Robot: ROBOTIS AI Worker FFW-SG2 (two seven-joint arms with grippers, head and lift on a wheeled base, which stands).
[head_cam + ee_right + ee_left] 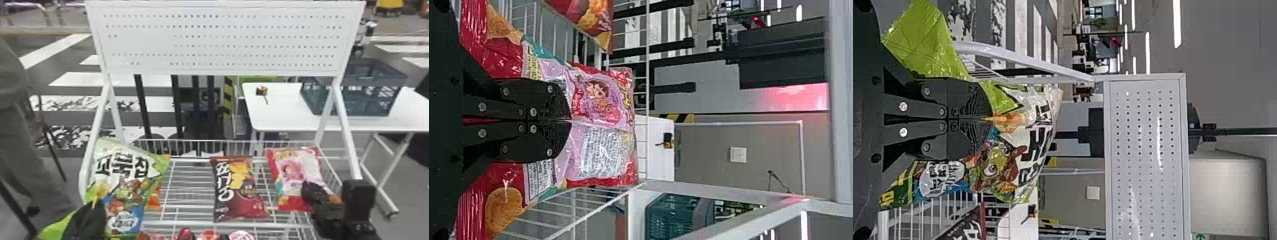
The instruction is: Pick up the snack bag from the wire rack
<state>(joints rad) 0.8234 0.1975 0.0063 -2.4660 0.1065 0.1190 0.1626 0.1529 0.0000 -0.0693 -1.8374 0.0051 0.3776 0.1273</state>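
A white wire rack stood before the robot, with a white perforated panel raised above its back on a slanting frame. Between the two outer bags on the rack, a dark red snack bag lay apart from both. Behind was a white table bearing a blue-grey crate and a small black-and-yellow object. The frame's right-hand post crossed in front of the crate. Dark upright posts stood beyond the rack, and white stripes marked the dark floor.

At the rack's left end, the left gripper had its fingers closed on a fold of a large green snack bag, which tilted upward from the tips. At the right end, the right gripper pinched a pink and red snack bag near its middle, the plastic creasing away from the fingertips. Which of these was the snack bag to be picked up, I could not tell.

The black fingers covered part of each gripped bag. An orange packet was partly hidden behind the green one, and a row of red and pink packets was cut off along the head view's lower edge. Whether either held bag had left the wires was hard to make out.
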